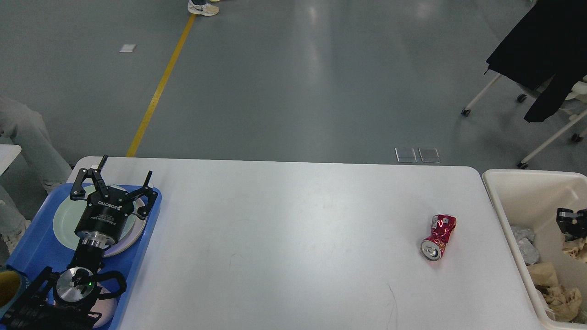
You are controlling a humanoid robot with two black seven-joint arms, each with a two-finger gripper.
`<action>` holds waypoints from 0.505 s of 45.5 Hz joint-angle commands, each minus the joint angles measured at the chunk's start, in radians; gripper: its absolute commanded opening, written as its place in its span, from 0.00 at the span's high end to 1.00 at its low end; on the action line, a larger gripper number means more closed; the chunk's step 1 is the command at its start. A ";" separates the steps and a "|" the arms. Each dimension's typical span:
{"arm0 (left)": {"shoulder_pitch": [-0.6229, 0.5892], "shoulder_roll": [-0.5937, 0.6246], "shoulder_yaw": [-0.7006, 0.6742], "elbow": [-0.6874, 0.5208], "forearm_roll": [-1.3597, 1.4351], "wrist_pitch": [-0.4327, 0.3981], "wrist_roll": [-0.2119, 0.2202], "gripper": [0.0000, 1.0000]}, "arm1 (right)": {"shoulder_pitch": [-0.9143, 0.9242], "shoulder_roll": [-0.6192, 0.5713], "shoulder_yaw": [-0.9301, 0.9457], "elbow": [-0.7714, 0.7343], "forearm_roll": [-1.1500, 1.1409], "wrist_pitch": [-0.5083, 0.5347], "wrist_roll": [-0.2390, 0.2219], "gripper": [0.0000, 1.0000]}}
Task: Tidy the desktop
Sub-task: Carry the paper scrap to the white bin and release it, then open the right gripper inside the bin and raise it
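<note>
One crushed red can (pixel 438 231) lies on its side on the white desktop (pixel 284 238), near the right edge, open end toward the viewer. At the near left, a blue tray (pixel 32 256) holds a pale plate (pixel 62 220); the left gripper (pixel 114 181) hovers above it with fingers spread. To the right, just beside the desktop, a cream bin (pixel 513 188) holds crumpled brown paper (pixel 557 295) and foil. The right gripper (pixel 571 220) shows only partly at the edge above the bin; I cannot tell its state. Farther off, a yellow floor line (pixel 158 89).
</note>
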 commanded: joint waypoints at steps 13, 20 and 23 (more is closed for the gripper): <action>0.000 0.000 0.000 0.000 0.000 0.000 0.000 0.04 | -0.593 0.208 0.262 -0.480 0.006 -0.361 0.000 1.00; 0.000 0.000 0.000 0.000 0.000 0.000 0.000 0.04 | -0.702 0.247 0.262 -0.488 0.011 -0.530 -0.003 1.00; 0.000 0.000 0.000 0.000 0.000 0.000 0.000 0.04 | -0.719 0.254 0.263 -0.497 0.017 -0.546 -0.004 1.00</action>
